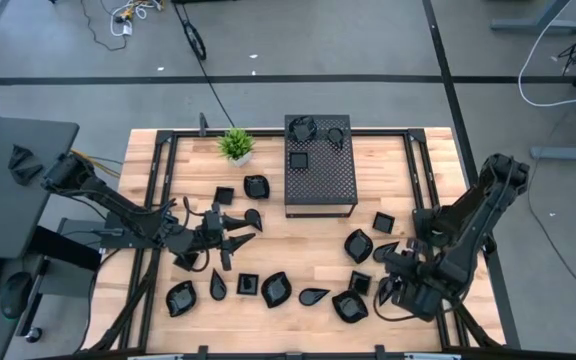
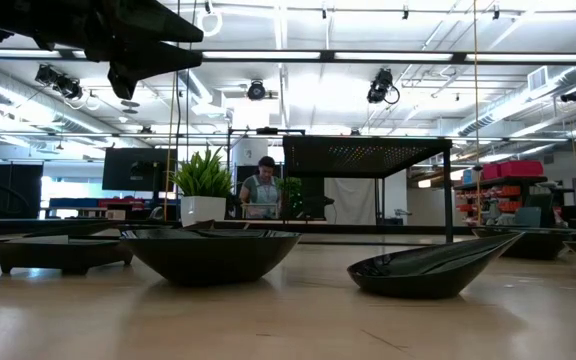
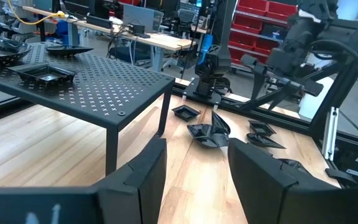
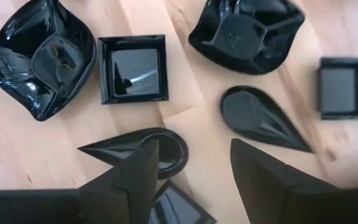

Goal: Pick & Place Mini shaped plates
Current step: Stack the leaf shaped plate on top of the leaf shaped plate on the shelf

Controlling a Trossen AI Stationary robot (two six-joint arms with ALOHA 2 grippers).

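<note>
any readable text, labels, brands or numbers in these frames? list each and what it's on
None can be read.
Mini shaped plates: glossy black, no markings.
Perforated box: no label.
Left gripper: pale marks on its housing at the left wrist view's edge, cut off and blurred, unreadable.
Room shelves and bins behind: nothing legible.

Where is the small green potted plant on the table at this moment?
In the high view, the small green potted plant stands at the far edge of the wooden table, left of the large black perforated box.
</note>
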